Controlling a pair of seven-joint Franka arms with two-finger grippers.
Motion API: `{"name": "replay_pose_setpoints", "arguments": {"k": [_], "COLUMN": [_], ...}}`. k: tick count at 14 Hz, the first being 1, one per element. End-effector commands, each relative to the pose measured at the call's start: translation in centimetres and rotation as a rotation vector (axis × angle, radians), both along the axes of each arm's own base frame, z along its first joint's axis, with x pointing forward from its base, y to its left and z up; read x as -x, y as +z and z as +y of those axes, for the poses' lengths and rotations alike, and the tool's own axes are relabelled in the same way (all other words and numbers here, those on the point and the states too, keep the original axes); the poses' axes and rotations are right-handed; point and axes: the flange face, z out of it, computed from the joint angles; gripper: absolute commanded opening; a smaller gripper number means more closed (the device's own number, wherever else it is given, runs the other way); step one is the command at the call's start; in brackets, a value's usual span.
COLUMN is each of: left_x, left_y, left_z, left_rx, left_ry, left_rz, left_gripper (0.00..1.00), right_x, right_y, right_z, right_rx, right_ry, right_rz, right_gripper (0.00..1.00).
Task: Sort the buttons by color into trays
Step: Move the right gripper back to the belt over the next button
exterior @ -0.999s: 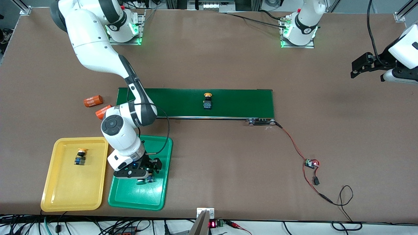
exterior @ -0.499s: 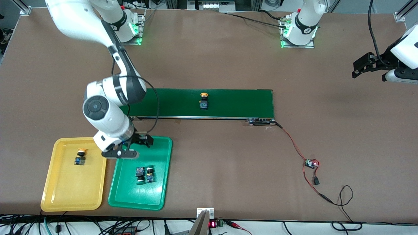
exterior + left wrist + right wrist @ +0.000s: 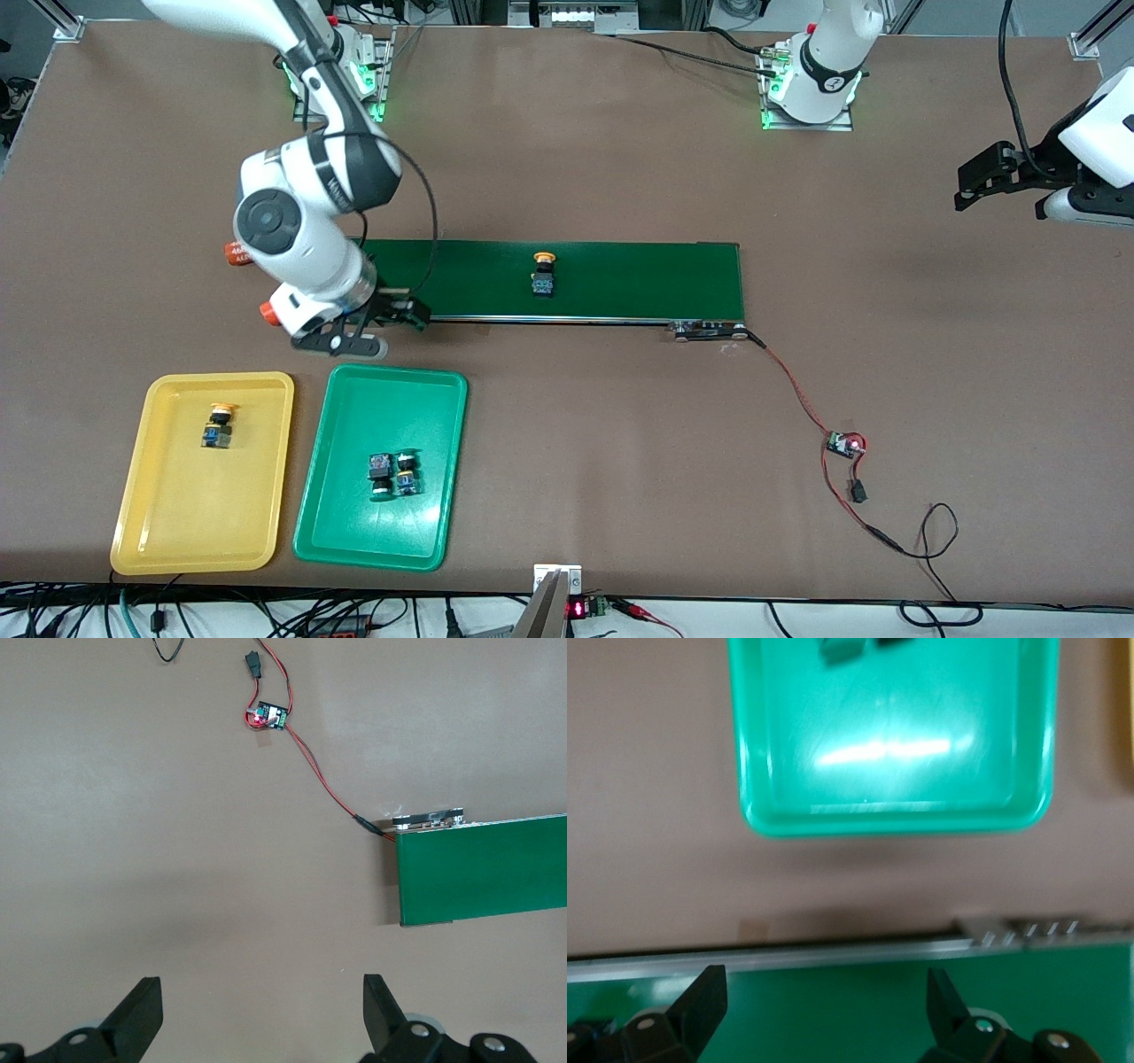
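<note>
On the counter (image 3: 620,425), the sorting is nearly finished. The long dark green belt (image 3: 620,279) is lying across the middle, and the right hand (image 3: 376,326) is hanging over the belt's near edge at the right arm's end, with its fingers spread wide and nothing in them. Just below that hand, nearer the front camera, the green tray (image 3: 345,532) is sitting, and the yellow tray (image 3: 159,532) is sitting right beside it, closer to the right arm's end of the counter.

Two green buttons (image 3: 391,474) are lying side by side in the green tray, touching or almost touching. One yellow button (image 3: 217,425) is resting in the yellow tray. So three of the four look sorted.

One more yellow button (image 3: 543,273) is riding on the belt, well along it from the right hand, toward the left arm's end. It is lying on its side, its long way running across the belt, with the cap pointing toward the robots' bases and the blue base toward the front camera. It probably belongs in the yellow tray.

The left hand (image 3: 974,182) is waiting over bare counter at its own end, fingers wide open and empty.
</note>
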Motion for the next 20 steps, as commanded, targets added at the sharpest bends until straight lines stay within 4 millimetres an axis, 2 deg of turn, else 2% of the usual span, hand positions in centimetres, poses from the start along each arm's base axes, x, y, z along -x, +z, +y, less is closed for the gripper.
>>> {"name": "replay_pose_setpoints", "arguments": {"k": [1, 5, 6, 10, 13, 17, 20], "left_x": [-0.1, -0.1, -0.1, -0.1, 0.0, 0.0, 0.0], "left_y": [0.5, 0.5, 0.5, 0.5, 0.5, 0.5, 0.5], "left_z": [0.2, 0.3, 0.3, 0.3, 0.3, 0.3, 0.3], "left_rx": [0.007, 0.007, 0.007, 0.007, 0.007, 0.006, 0.004], "left_ry": [-0.012, -0.010, -0.010, -0.010, -0.010, -0.010, -0.012], "left_rz": [0.003, 0.005, 0.005, 0.005, 0.009, 0.009, 0.008], "left_gripper": [1.00, 1.00, 1.00, 1.00, 1.00, 1.00, 1.00], "right_x": [3.6, 6.8, 7.0, 7.5, 7.7, 7.8, 8.1], "right_y": [-0.5, -2.3, -2.5, -2.5, -2.9, -3.8, -5.0], "right_z": [1.1, 2.9, 3.1, 4.3, 4.4, 4.5, 5.4], "right_rx": [0.024, 0.034, 0.030, 0.058, 0.061, 0.061, 0.057], "right_ry": [0.017, 0.025, 0.022, 0.029, 0.030, 0.035, 0.070], "right_rz": [-0.005, -0.047, -0.051, -0.094, -0.089, -0.084, -0.091], "right_gripper": [1.00, 1.00, 1.00, 1.00, 1.00, 1.00, 1.00]}}
